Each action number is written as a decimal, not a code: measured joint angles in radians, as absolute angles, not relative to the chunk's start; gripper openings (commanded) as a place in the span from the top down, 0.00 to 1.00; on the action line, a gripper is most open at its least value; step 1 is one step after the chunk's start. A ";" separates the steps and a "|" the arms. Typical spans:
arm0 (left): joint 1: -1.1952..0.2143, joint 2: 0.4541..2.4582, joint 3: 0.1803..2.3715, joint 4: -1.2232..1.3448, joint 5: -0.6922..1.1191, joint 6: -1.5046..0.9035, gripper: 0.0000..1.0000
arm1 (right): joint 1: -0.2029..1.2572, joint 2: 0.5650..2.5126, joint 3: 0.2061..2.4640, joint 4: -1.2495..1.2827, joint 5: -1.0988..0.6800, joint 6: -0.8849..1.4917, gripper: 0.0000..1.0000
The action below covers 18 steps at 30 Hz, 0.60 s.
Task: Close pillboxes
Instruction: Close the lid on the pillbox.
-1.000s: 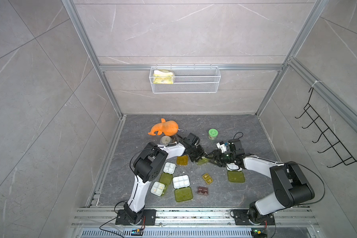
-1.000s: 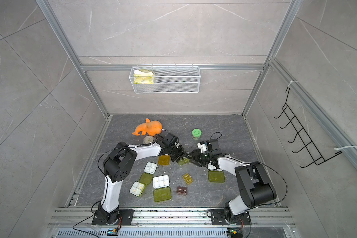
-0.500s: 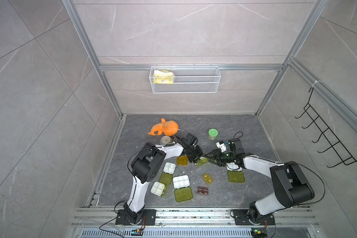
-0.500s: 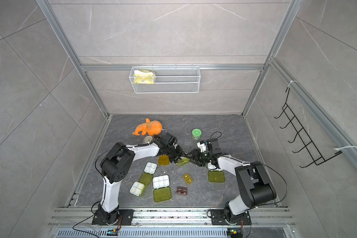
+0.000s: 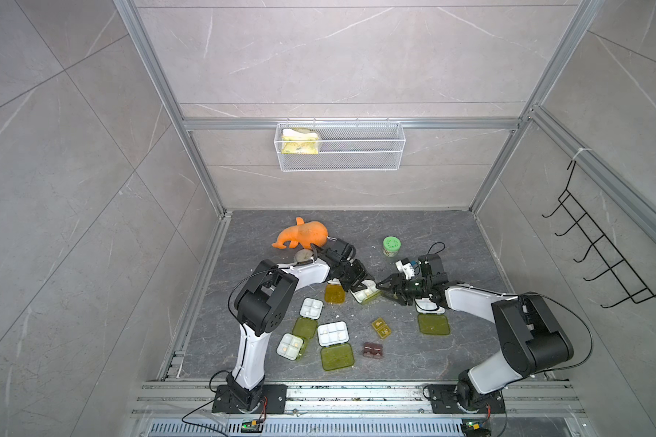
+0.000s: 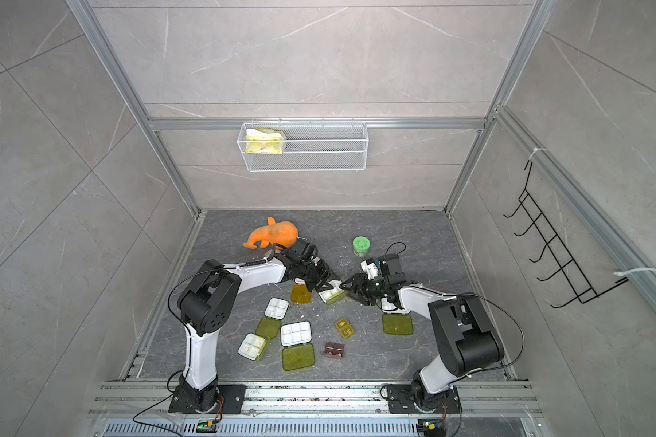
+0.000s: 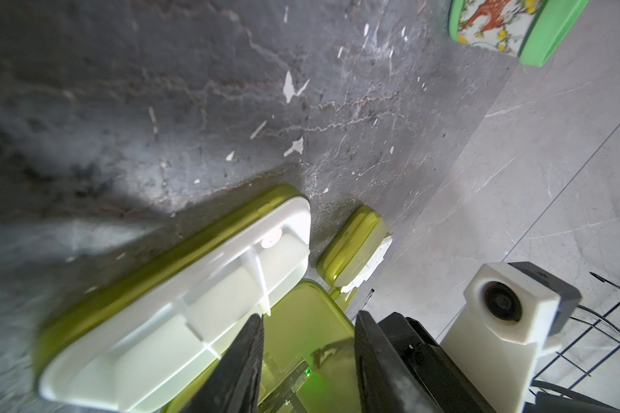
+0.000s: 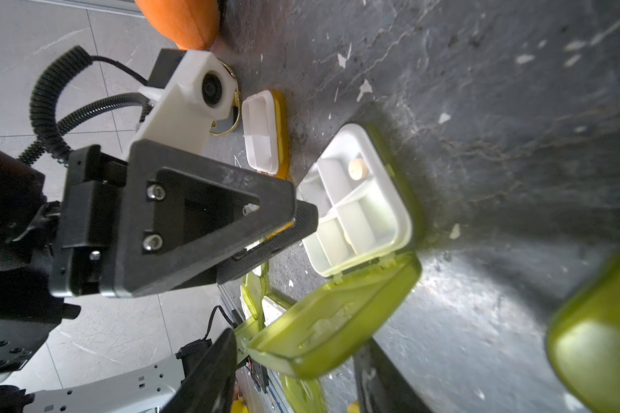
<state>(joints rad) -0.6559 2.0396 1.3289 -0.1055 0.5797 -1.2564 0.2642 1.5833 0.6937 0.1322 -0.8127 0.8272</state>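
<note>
Setting: A dark grey stone desk (image 5: pixel 413 359) stood inside a pale tiled booth. Clock directions ran from the half-open pillbox as seen in both top views, with 12 o'clock toward the back wall.

Task thing: The half-open pillbox (image 5: pixel 365 296) lay near the desk's middle, between the two arms. Its white divided tray (image 8: pixel 358 207) sat flat with a round tablet in one cell. Its yellow-green lid (image 8: pixel 333 321) stood raised at a slant on the hinge.

Neighbours: An orange-lidded pillbox (image 5: pixel 335 294) lay just beside it at 9 o'clock. Three open pillboxes (image 5: pixel 332 333) clustered at 7 o'clock. A small amber box (image 5: pixel 380 327) lay at 5 o'clock, with a dark brown box (image 5: pixel 373 350) beyond it at 6. Another open pillbox (image 5: pixel 430 307) lay at 4 o'clock.

Other things: A green-lidded jar (image 5: pixel 391 246) stood at 1 o'clock and an orange whale toy (image 5: pixel 302 236) near 10 o'clock. A wire basket (image 5: pixel 339 151) hung on the back wall at 12, and a black hook rack (image 5: pixel 603 265) on the side wall at 3.

In the way: The left arm covered part of the orange-lidded pillbox. The right arm covered part of the one at 4 o'clock.

Left fingers (image 5: pixel 361 287): They pointed in from 10 o'clock, partly spread. One tip was against the tray's rim, and nothing was seen pinched between them.

Right fingers (image 5: pixel 384 290): They pointed in from 3 o'clock, spread wide, one on each side of the raised lid with the tips at its edges. Whether they pinched it could not be told.
</note>
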 measured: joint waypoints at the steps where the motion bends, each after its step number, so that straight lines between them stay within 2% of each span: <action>1: -0.653 2.036 1.328 -0.105 0.580 -1.257 0.56 | 0.264 1.583 0.694 0.134 -0.813 0.828 0.46; 18: -0.522 1.826 1.244 -0.203 0.548 -1.175 0.56 | 0.300 1.644 0.796 0.157 -0.819 0.857 0.46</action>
<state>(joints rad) -0.5220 1.8263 1.2442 -0.2028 0.5476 -1.1751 0.2996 1.6440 0.7963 0.1574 -0.8188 0.8574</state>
